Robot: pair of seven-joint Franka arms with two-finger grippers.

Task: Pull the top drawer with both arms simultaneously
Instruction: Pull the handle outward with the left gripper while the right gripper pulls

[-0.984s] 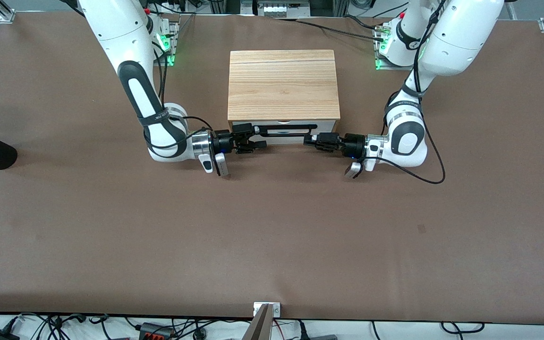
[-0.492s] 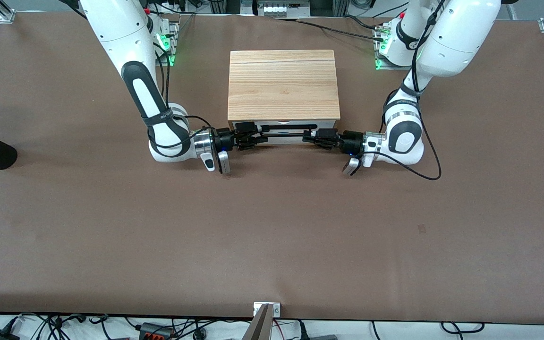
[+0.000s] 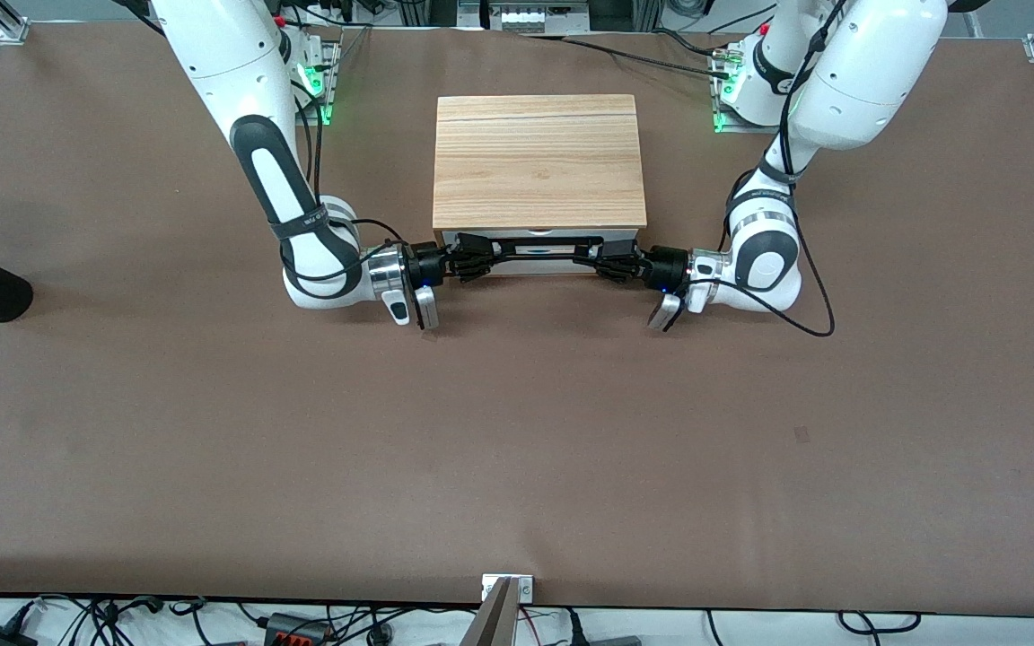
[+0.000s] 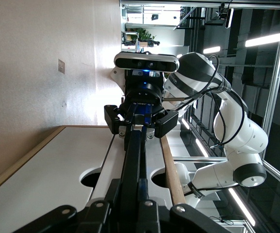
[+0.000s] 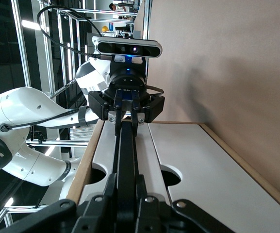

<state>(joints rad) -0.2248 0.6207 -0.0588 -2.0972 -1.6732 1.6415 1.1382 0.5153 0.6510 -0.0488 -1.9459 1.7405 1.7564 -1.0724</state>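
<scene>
a brown table [image 3: 517, 431] fills the front view, edged by metal frame posts [image 3: 5, 22] at its corners. cables [image 3: 122, 619] are strewn on the pale floor [image 3: 750, 628] along the near edge. in the wrist views, ceiling strip lights [image 4: 263, 40] and dark glass panels [image 4: 275, 97] are seen.

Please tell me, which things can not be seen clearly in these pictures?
- Inside of the top drawer: hidden in every view, the front is flush with the cabinet.
- Left pincer and right pincer: both shut on the bar handle; front view too small to show finger contact.
- Lower drawers: front view too steep.
</scene>
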